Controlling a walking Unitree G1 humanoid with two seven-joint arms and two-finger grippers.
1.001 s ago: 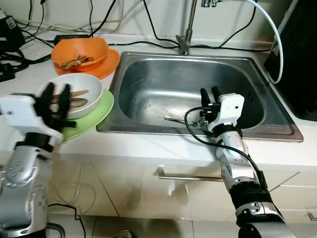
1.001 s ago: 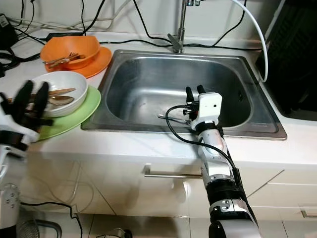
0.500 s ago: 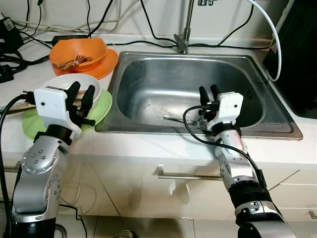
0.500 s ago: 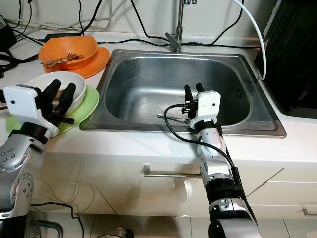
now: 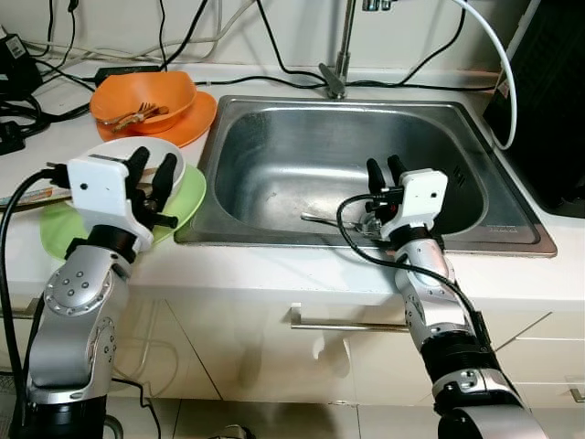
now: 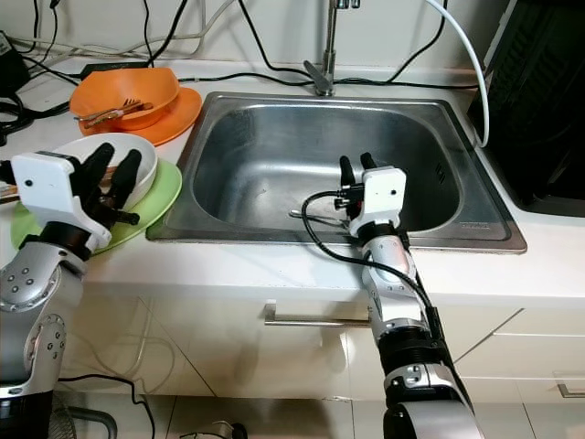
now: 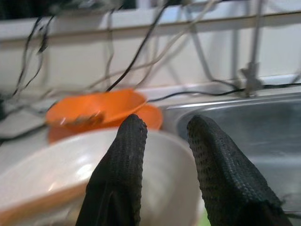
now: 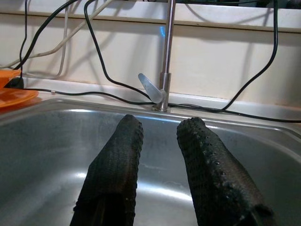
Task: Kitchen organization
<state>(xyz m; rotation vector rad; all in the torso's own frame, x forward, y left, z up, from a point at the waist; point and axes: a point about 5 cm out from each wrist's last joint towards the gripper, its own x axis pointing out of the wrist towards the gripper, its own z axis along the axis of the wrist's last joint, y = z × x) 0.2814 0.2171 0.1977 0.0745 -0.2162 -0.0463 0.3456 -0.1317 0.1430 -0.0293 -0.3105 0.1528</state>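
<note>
Left gripper point(image 5: 152, 168) — 2 fingers spread, empty, at white bowl point(image 5: 178, 155) rim. Right gripper point(image 5: 382, 173) — parted, empty, above sink point(image 5: 274, 137).

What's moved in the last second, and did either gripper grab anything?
The left gripper moved a little to the right and now hangs open at the white bowl on the green plate, holding nothing. The right gripper stayed open over the sink, above the fork. Orange bowl unchanged.
</note>
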